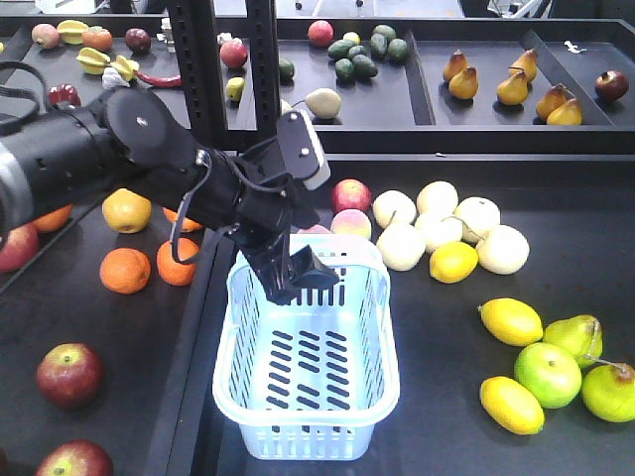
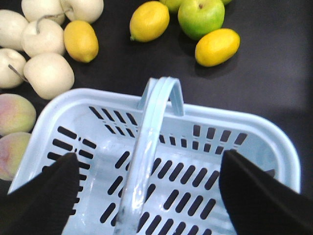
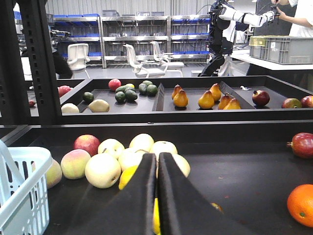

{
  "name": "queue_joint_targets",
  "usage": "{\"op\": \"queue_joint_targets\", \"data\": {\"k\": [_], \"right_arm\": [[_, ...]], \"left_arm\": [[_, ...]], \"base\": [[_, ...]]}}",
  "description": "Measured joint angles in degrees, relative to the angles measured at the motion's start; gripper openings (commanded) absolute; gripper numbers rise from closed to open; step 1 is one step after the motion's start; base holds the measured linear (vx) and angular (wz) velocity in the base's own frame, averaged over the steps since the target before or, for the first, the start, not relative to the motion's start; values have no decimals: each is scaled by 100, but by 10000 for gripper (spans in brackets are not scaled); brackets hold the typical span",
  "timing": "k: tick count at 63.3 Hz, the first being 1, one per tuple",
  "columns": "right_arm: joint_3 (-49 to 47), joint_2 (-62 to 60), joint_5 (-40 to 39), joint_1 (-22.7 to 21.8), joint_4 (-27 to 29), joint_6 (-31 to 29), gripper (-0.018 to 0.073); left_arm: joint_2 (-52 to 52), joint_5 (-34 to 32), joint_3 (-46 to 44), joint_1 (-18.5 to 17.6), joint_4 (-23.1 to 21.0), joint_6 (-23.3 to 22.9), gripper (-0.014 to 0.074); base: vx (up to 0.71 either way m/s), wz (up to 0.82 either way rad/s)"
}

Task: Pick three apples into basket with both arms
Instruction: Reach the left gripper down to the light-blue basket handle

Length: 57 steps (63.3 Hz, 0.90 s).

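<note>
The left arm [image 1: 99,149] reaches over the basket [image 1: 308,436]. The left gripper [image 1: 295,270] hangs at the basket's far end, fingers spread wide on either side of the handle [image 2: 159,98]. The right gripper [image 3: 157,196] has its fingers pressed together. Two dark apples [image 1: 69,375] [image 1: 74,461] lie left of the basket.

From where I stand nothing can be read anywhere, and the pale sticker [image 3: 285,45] on the grey crate [image 3: 293,55] is too small to make out.
</note>
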Motion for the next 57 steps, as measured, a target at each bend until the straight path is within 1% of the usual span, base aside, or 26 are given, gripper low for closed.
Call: {"op": "queue_joint_targets", "data": {"k": [14,41,48,52,57], "right_arm": [[0,0,0,0,0,0,-5],[0,0,0,0,0,0,-5],[0,0,0,0,0,0,-5],[0,0,0,0,0,0,-5],[0,0,0,0,0,0,-5]], "left_arm": [[313,-131,0,0,179,0,552],[628,-280,0,0,195,0,542],[663,-314,0,0,257,0,489],[663,-314,0,0,275,-5,429],[663,-327,0,0,282,-5,319]], "base": [[0,0],[0,0],[0,0],[0,0],[0,0]]}}
